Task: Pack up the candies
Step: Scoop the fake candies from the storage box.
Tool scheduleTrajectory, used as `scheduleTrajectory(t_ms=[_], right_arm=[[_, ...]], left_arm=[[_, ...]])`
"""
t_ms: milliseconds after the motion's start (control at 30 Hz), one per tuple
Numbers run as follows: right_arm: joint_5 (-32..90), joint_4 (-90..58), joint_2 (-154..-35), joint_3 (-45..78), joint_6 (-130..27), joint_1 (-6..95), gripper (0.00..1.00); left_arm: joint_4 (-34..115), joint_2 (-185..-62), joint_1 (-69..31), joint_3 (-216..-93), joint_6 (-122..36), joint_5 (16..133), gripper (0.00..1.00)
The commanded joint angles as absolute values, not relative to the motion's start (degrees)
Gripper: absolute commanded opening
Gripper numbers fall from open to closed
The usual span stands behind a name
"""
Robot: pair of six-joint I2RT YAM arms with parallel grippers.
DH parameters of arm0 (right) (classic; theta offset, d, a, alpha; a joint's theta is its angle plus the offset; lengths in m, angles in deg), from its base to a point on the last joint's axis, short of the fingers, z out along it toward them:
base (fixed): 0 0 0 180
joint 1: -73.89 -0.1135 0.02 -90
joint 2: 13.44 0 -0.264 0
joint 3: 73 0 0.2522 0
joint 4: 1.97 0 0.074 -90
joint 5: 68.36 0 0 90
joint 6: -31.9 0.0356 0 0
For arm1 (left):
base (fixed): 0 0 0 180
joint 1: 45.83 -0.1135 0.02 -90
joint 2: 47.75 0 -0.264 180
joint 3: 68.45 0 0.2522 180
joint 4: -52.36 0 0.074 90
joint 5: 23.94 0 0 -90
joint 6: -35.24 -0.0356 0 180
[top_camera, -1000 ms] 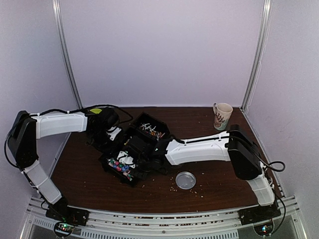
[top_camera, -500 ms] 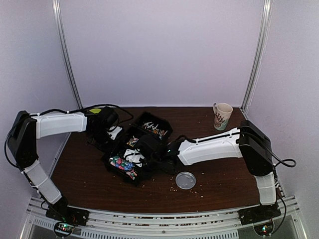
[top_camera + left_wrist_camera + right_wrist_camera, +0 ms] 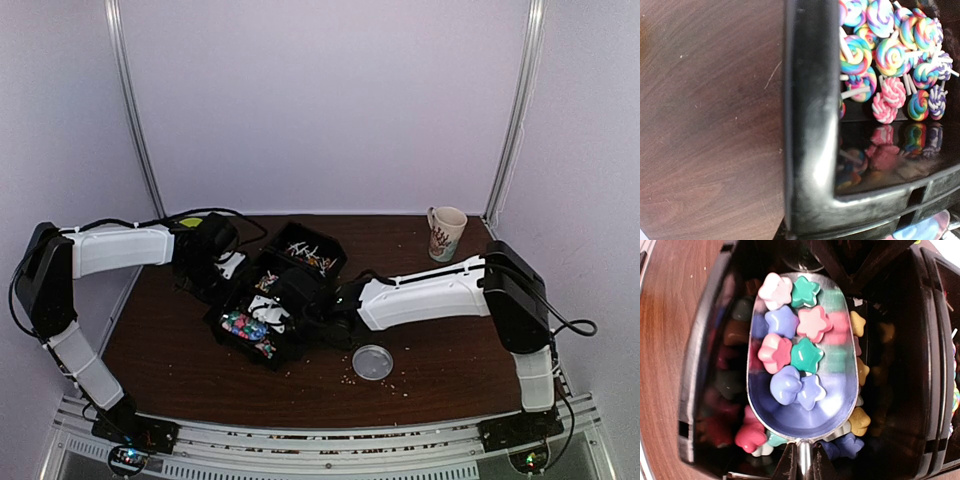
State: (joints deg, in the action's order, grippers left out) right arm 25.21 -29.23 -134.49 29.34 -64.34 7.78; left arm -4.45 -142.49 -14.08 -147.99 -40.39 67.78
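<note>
A black compartment tray [image 3: 322,247] sits mid-table. One compartment holds star-shaped candies [image 3: 245,328]; another holds swirl lollipop candies [image 3: 890,55]. My right gripper [image 3: 804,465] is shut on the thin handle of a metal scoop [image 3: 835,400], which hovers over the star compartment with several pink, green and lilac stars [image 3: 790,347] in its bowl. More stars lie in the compartment [image 3: 747,437] below it. My left gripper [image 3: 222,262] is at the tray's far-left side, shut on the tray's wall [image 3: 810,125]; its fingertips barely show.
A round clear lid [image 3: 372,361] lies on the brown table in front of the tray, with pale crumbs [image 3: 398,385] scattered around it. A patterned mug [image 3: 446,232] stands at the back right. White walls close in on three sides.
The right arm's elbow has swung right and upward, and its gripper with the scoop has shifted slightly over the tray. The left arm has stayed put.
</note>
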Motion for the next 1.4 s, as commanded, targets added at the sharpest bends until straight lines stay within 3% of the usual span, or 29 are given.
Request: scheduleTrajectory(t_ms=[0, 733, 1367], right_arm=[[22.4, -20.5, -127.8, 29.3, -60.7, 9.5, 0.0], [25.8, -14.3, -123.8, 26.7, -58.2, 10.2, 0.0], [20.4, -23.8, -116.9, 19.5, -68.6, 10.4, 0.0]], left_arm=[[3.8, -141.8, -12.9, -150.8, -38.9, 73.8, 0.0], [3.6, -143.0, -12.2, -151.3, -39.2, 74.9, 0.0], [3.1, -141.3, -12.3, -151.3, -39.1, 71.0, 0.0]])
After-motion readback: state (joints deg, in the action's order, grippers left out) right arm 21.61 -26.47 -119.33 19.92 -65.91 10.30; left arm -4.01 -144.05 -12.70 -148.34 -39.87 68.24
